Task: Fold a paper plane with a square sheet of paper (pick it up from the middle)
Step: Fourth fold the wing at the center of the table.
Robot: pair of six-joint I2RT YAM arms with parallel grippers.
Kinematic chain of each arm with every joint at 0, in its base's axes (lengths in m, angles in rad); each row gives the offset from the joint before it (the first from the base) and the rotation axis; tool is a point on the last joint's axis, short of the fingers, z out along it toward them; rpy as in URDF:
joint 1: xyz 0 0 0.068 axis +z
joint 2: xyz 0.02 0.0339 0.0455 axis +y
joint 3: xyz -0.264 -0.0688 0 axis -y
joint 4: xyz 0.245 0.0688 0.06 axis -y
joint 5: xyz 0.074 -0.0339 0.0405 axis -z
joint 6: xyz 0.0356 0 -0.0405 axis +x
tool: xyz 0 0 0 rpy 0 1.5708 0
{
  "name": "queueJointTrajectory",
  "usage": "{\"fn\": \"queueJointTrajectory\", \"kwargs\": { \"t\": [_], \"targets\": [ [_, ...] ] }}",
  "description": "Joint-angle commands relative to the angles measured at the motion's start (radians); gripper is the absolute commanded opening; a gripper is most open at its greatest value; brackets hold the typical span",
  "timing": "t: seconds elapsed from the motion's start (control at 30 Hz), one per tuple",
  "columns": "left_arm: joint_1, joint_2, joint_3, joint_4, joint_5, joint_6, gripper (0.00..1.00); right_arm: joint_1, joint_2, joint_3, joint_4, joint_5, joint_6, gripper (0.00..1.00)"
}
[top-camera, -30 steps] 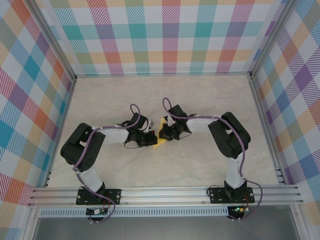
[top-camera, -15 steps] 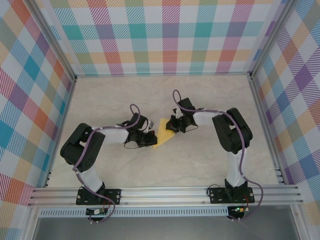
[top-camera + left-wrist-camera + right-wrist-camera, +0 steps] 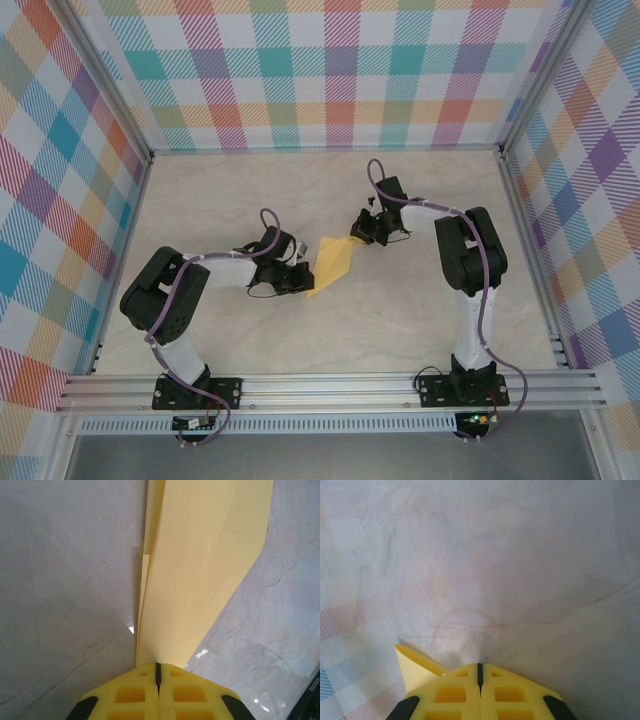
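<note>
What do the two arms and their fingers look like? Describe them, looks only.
Left arm and right arm match: black joint housings, pale grey links, purple cables looping alongside. Fingers are bright yellow plastic with moulded square pockets and black outer edges.

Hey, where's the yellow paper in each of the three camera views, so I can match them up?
Top camera: the yellow paper lies mid-table, between the left gripper and the right gripper.
Left wrist: it runs up the middle from the shut fingertips.
Right wrist: a corner of it pokes out at lower left.
Shared landmark: the pale marbled table under it.
</note>
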Motion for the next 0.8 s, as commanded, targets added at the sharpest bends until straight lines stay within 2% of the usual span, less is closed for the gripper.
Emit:
{"fn": "queueJointTrajectory", "kwargs": {
  "t": [0.0, 0.1, 0.23, 0.33, 0.43, 0.57, 0.77],
  "targets": [
    [0.008, -0.01, -0.024, -0.137, -0.016, 0.02, 0.0, -0.016, -0.031, 0.034, -0.043, 0.053, -0.01, 0.03],
    [0.007, -0.042, 0.021, -0.147, -0.016, 0.006, 0.01, -0.016, -0.106, 0.012, -0.073, 0.061, -0.023, 0.11],
    [0.007, -0.098, 0.071, -0.099, -0.015, -0.043, 0.17, -0.008, -0.213, -0.112, -0.019, 0.0, -0.014, 0.29],
    [0.009, -0.133, 0.079, -0.063, -0.067, -0.081, 0.28, 0.014, -0.275, -0.21, 0.049, -0.068, 0.008, 0.39],
    [0.013, -0.125, 0.082, -0.049, -0.113, -0.092, 0.33, 0.046, -0.303, -0.265, 0.1, -0.121, 0.036, 0.47],
    [0.018, -0.076, 0.099, -0.029, -0.122, -0.102, 0.33, 0.09, -0.281, -0.273, 0.121, -0.123, 0.051, 0.52],
    [0.024, -0.039, 0.113, -0.025, -0.169, -0.124, 0.33, 0.121, -0.207, -0.246, 0.159, -0.149, 0.09, 0.49]
  ]
}}
